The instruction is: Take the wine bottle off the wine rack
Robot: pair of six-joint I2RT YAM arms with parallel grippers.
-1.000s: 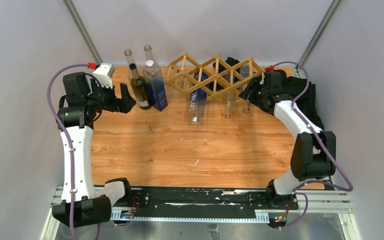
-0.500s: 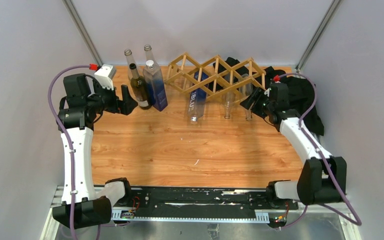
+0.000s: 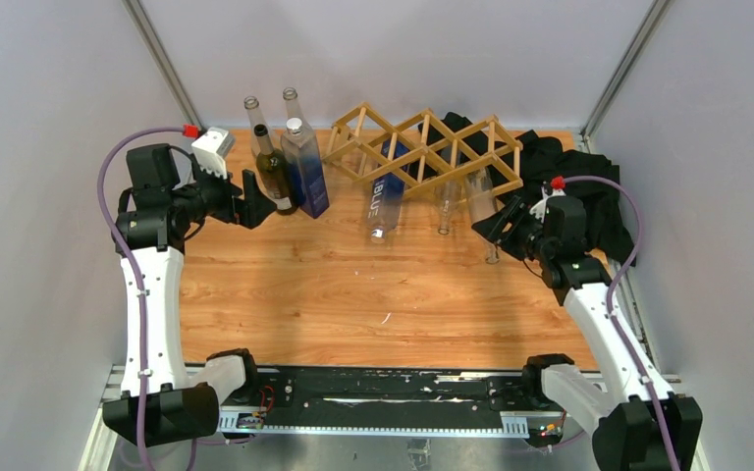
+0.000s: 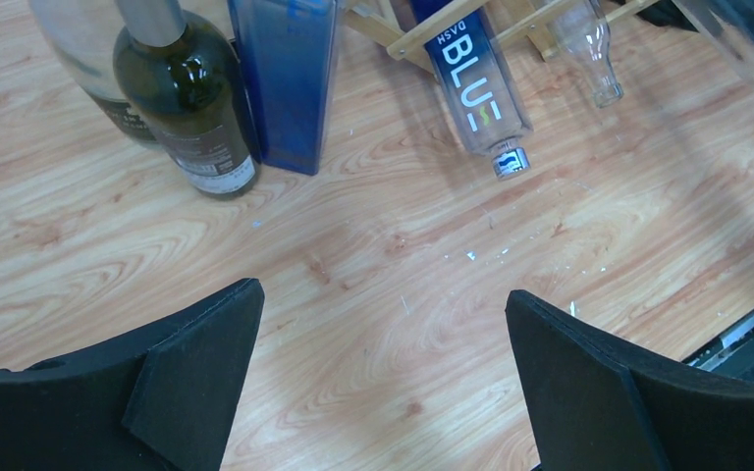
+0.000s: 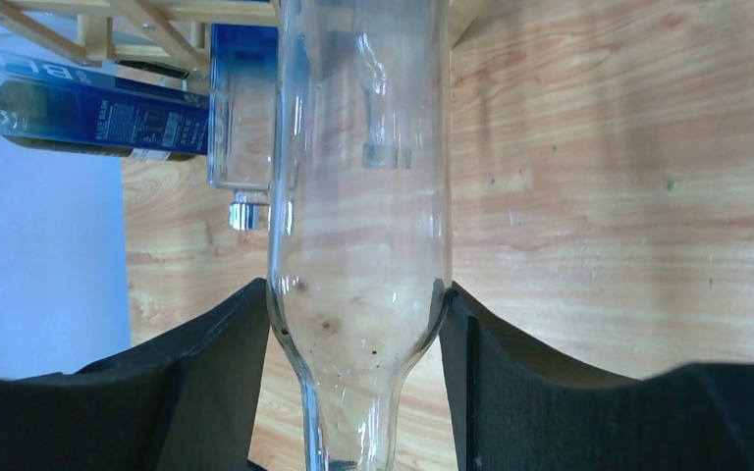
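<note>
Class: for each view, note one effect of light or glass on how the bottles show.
Top external: even light, yet the clear bottle in the right gripper nearly vanishes against the wooden table. Left wrist: small glints on the dark green bottle. Right wrist: the clear bottle warps what lies behind it.

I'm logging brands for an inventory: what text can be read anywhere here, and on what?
"BLUE", with small "DASH" beside it: on the blue-printed bottle in the wine rack.
Label on the dark green bottle: too small to read.
Fine print on the blue-printed bottle: blurred.
</note>
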